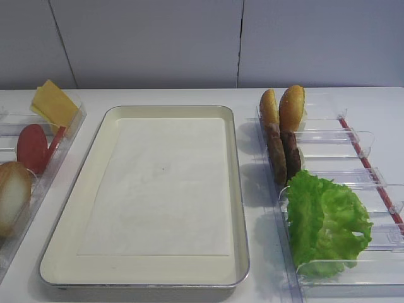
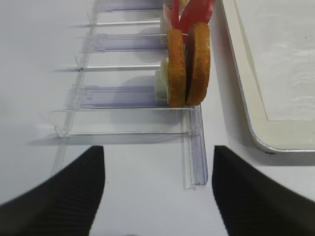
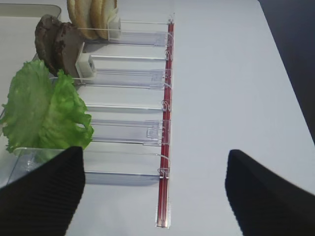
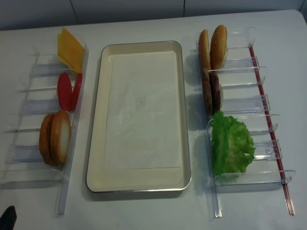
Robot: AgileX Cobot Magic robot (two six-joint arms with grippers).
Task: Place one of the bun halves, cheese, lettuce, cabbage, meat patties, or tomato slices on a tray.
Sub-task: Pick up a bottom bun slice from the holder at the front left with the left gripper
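Observation:
The cream tray (image 4: 96,143) with its white liner lies in the middle, with nothing on it. In the left bin stand yellow cheese (image 4: 69,48), red tomato slices (image 4: 67,91) and two bun halves (image 4: 55,138) on edge. The right bin holds two golden buns (image 4: 213,48), dark meat patties (image 4: 211,93) and frilly lettuce (image 4: 231,143). No cabbage shows. My left gripper (image 2: 158,157) is open over bare table just short of the bun halves (image 2: 189,64). My right gripper (image 3: 155,162) is open near the lettuce (image 3: 44,110), holding nothing.
Both clear divided bins, left (image 4: 29,153) and right (image 4: 249,177), have upright partitions. A red strip (image 3: 165,147) runs along the right bin's outer edge. The tray's metal rim (image 2: 251,113) lies close to the right of the left bin.

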